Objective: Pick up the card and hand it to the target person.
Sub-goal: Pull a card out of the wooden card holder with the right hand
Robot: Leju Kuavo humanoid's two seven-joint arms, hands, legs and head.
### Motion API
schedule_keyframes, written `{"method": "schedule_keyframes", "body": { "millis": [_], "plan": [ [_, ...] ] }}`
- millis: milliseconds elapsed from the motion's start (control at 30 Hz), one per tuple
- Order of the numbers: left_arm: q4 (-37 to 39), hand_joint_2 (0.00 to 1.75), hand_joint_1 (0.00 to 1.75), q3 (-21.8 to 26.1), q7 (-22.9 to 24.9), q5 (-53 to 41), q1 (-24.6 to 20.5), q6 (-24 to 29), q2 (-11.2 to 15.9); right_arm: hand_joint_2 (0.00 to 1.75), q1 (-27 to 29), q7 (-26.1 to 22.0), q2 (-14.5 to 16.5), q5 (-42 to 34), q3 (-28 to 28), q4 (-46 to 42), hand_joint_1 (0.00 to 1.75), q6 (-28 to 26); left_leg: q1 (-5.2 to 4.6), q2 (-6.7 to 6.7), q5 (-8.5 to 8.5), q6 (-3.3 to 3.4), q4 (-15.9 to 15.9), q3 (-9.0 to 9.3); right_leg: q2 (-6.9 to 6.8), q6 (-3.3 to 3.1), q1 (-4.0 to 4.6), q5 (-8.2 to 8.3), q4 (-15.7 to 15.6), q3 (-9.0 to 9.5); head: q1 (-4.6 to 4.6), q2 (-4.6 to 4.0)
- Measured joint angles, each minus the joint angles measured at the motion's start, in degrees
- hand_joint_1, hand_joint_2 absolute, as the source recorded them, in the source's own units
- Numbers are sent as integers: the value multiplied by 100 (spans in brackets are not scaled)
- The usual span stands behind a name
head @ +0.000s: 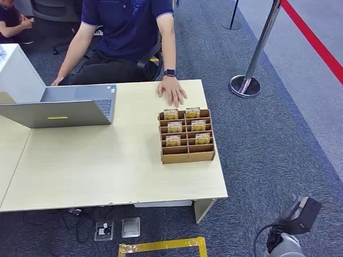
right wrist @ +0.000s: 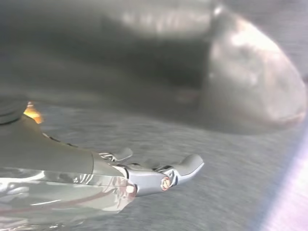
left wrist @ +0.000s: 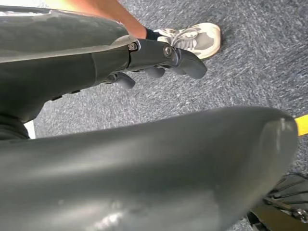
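Note:
A brown cardboard rack stands on the right part of the light wooden table. Several yellow cards stand upright in its slots. The seated person in a dark blue shirt rests a hand on the table just behind the rack. My left hand hangs over grey carpet, fingers stretched out and holding nothing. My right hand also hangs over the carpet with its fingers extended, nothing in them, in a blurred picture. My right arm sits low, to the right of the table.
An open grey laptop stands at the table's left, with a white box behind it. A chrome stanchion and a red line are at the right. Yellow tape and floor sockets lie below the table's front edge. A shoe is near my left hand.

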Motion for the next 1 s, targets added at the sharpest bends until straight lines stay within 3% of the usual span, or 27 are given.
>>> {"method": "schedule_keyframes", "body": {
  "millis": [833,1000],
  "plan": [
    [0,0,0,14,2,-1,-1,17,-7,0,-20,110,-16,334,160,-4,0,-164,0,0,0,0,0,0,0,0,0,0,0,0,-2,0],
    [0,0,0,40,1,-1,-3,58,-28,0,-123,481,-86,970,579,29,0,-456,0,0,0,0,0,1,0,0,0,0,0,0,0,0]
  ]
}}
